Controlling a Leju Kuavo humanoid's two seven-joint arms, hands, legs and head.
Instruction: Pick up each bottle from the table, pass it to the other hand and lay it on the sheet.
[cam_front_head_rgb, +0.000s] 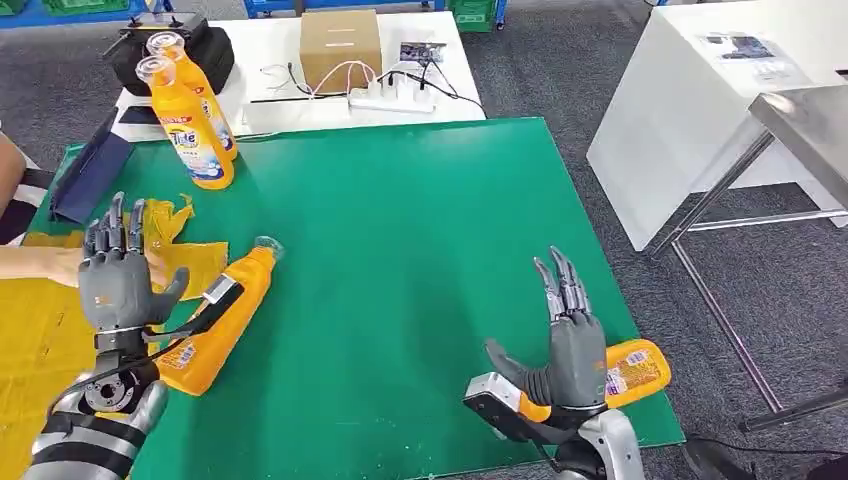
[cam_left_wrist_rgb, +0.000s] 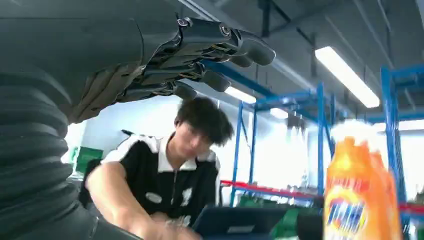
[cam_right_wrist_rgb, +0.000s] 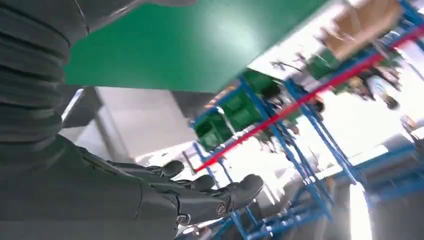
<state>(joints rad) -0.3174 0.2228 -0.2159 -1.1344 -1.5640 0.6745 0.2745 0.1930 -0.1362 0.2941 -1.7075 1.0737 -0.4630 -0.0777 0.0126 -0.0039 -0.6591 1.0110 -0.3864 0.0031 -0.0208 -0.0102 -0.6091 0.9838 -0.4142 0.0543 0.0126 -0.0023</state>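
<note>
Two orange detergent bottles (cam_front_head_rgb: 198, 135) stand upright at the table's far left; one of them (cam_left_wrist_rgb: 357, 200) looms close in the left wrist view. A third orange bottle (cam_front_head_rgb: 228, 315) lies on its side at the edge of the yellow sheet (cam_front_head_rgb: 40, 340), cap pointing away. My left hand (cam_front_head_rgb: 118, 280) is raised just left of it, fingers spread and empty, and its fingers (cam_left_wrist_rgb: 200, 60) reach out straight. A fourth bottle (cam_front_head_rgb: 640, 368) lies at the table's near right edge. My right hand (cam_front_head_rgb: 572, 340) stands open above that bottle, holding nothing, its fingers (cam_right_wrist_rgb: 210, 195) straight.
A person's forearm (cam_front_head_rgb: 30, 262) reaches in over the sheet from the left; the person (cam_left_wrist_rgb: 165, 170) leans close. Beyond the green table (cam_front_head_rgb: 400, 220) a white table holds a cardboard box (cam_front_head_rgb: 340, 48), a power strip (cam_front_head_rgb: 392, 98) and a black bag (cam_front_head_rgb: 205, 45). A blue folder (cam_front_head_rgb: 90, 175) lies far left.
</note>
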